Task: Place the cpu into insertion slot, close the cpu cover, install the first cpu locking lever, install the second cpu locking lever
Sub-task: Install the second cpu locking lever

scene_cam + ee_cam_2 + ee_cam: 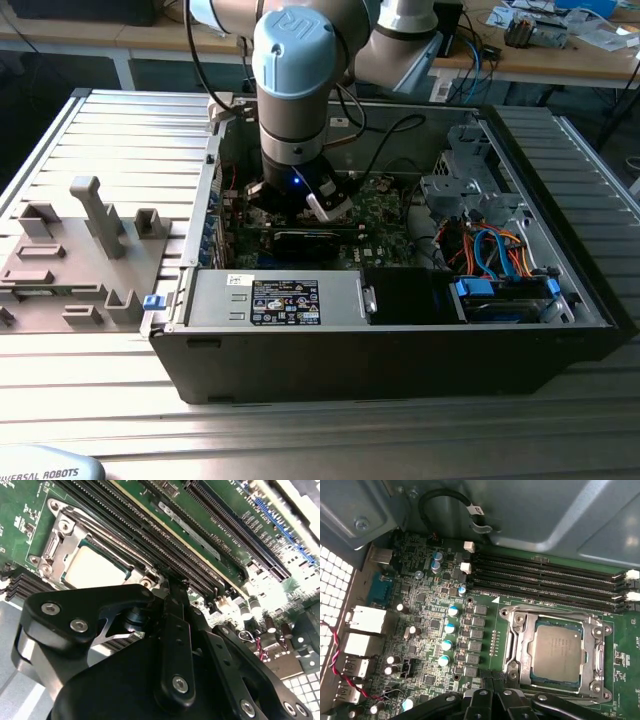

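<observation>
The chip (556, 652) sits flat in its socket (522, 652) on the green board (485, 587), beside the long memory slots (545, 577), with the metal cover frame (596, 656) lying round it. The gripper (492, 694) hovers just beside that socket, fingers drawn together on nothing. The chip looks dull silver, square and thin: light, stiff and fragile, best held by its edges.

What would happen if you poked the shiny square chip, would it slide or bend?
Probably neither. The cpu lies flat in the insertion slot, whose walls hem it in on all sides, so it likely wouldn't slide. Its metal top looks stiff, not bendy. Being thin and small, it is probably light, and smooth enough to be slippery.
</observation>
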Controlling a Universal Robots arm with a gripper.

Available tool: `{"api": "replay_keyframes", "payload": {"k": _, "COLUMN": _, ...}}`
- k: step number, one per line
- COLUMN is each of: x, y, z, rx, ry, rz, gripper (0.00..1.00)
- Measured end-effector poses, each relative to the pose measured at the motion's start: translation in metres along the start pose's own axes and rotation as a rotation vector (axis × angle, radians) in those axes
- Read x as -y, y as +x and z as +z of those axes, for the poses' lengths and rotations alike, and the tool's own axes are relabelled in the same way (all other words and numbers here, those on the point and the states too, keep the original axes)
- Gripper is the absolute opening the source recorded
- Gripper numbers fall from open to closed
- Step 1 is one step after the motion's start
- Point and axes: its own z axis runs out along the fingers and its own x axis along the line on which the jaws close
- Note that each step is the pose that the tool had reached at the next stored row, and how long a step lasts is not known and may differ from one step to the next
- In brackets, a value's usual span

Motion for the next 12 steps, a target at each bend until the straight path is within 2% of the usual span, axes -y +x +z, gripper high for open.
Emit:
{"api": "replay_keyframes", "payload": {"k": 4, "x": -0.0005, "y": -0.0002, "z": -0.0036, "rx": -0.0009, "ry": 0.0030, "rz": -0.001, "gripper": 0.11}}
{"api": "replay_keyframes", "payload": {"k": 7, "x": -0.0021, "y": -0.0028, "z": -0.0050, "rx": -0.0015, "ry": 0.0065, "rz": -0.002, "gripper": 0.11}}
{"api": "replay_keyframes", "payload": {"k": 9, "x": -0.0034, "y": -0.0066, "z": -0.0045, "rx": -0.0019, "ry": 0.0080, "rz": -0.002, "gripper": 0.11}}
{"api": "replay_keyframes", "payload": {"k": 12, "x": -0.0067, "y": -0.0179, "z": -0.0033, "rx": -0.0040, "ry": 0.0133, "rz": -0.002, "gripper": 0.11}}
